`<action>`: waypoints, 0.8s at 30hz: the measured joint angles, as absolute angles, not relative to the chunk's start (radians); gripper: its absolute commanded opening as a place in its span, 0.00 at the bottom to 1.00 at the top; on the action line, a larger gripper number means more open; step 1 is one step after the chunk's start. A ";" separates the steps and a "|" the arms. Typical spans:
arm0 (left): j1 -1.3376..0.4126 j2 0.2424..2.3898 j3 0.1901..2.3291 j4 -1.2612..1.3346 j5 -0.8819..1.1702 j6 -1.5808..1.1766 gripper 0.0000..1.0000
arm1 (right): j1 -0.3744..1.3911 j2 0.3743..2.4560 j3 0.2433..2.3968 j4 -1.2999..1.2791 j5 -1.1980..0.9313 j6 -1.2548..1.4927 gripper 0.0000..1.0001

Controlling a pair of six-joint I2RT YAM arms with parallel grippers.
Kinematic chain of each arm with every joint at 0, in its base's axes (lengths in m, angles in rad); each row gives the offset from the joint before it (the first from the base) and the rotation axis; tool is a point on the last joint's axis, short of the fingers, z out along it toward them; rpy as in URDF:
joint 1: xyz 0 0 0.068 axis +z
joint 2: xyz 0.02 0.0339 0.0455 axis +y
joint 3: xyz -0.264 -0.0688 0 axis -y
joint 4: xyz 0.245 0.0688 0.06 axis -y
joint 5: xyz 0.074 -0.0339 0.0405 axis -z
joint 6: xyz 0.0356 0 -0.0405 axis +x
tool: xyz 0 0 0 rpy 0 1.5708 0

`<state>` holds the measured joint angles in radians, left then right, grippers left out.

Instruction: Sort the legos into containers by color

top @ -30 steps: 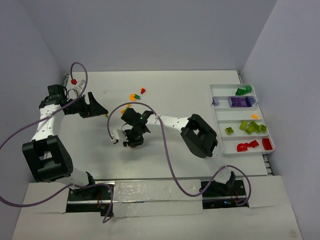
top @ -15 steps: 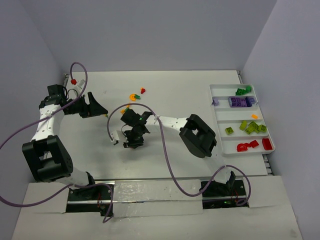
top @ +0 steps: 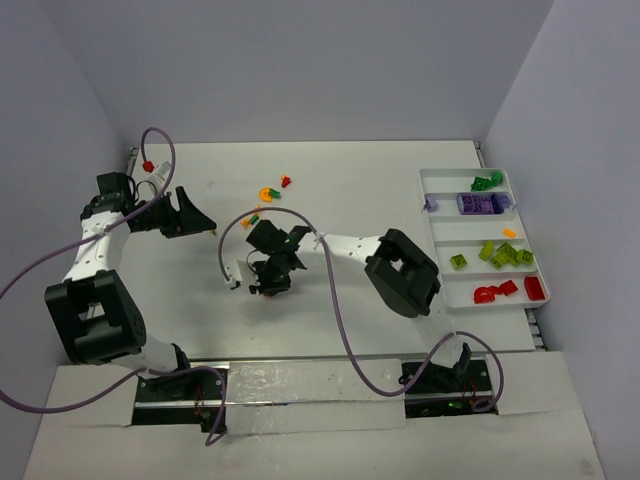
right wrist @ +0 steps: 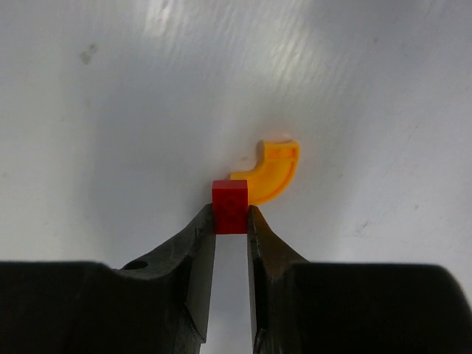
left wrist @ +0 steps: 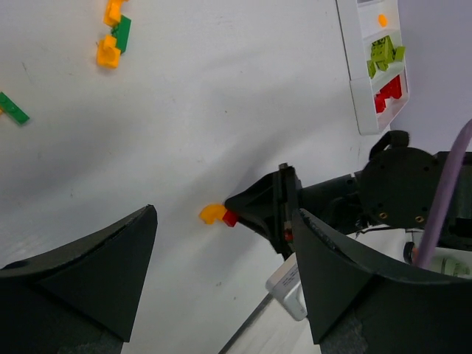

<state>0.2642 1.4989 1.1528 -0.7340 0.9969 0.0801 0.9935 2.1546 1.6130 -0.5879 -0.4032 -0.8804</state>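
My right gripper point(right wrist: 230, 214) is shut on a small red brick point(right wrist: 230, 205), low over the table near its middle point(top: 268, 288). An orange curved lego point(right wrist: 271, 171) lies just beyond the brick, touching or nearly touching it. Both also show in the left wrist view, the red brick point(left wrist: 230, 218) and the orange piece point(left wrist: 212, 213). My left gripper point(top: 197, 218) is open and empty at the left, pointing toward the right gripper. The white divided tray point(top: 465, 232) at the right holds green, purple, orange, lime-yellow and red legos in separate compartments.
Loose legos lie at the back centre: an orange and green pair point(top: 266, 192), a red piece point(top: 286, 182), and a small green and orange pair point(top: 250, 218). The left wrist view shows an orange and green cluster point(left wrist: 113, 40) and a green plate point(left wrist: 13, 108).
My right gripper has shifted slightly to the right, still closed low over the table. The left arm has barely moved.
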 measured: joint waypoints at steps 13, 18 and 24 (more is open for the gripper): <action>0.039 1.489 1.012 -0.533 0.984 -0.137 0.72 | 0.837 1.603 1.289 -0.529 -0.333 -0.769 0.00; -0.152 1.575 1.137 -0.439 0.982 -0.240 0.71 | 0.751 1.463 1.193 -0.529 -0.322 -0.737 0.00; -0.279 1.690 1.213 -0.356 0.991 -0.332 0.72 | 0.724 1.436 1.129 -0.541 -0.299 -0.725 0.00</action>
<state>-0.2790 1.6897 1.2130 -0.3558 0.9914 -0.3321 0.7242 1.4355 1.1289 -0.5408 -0.2986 -0.7254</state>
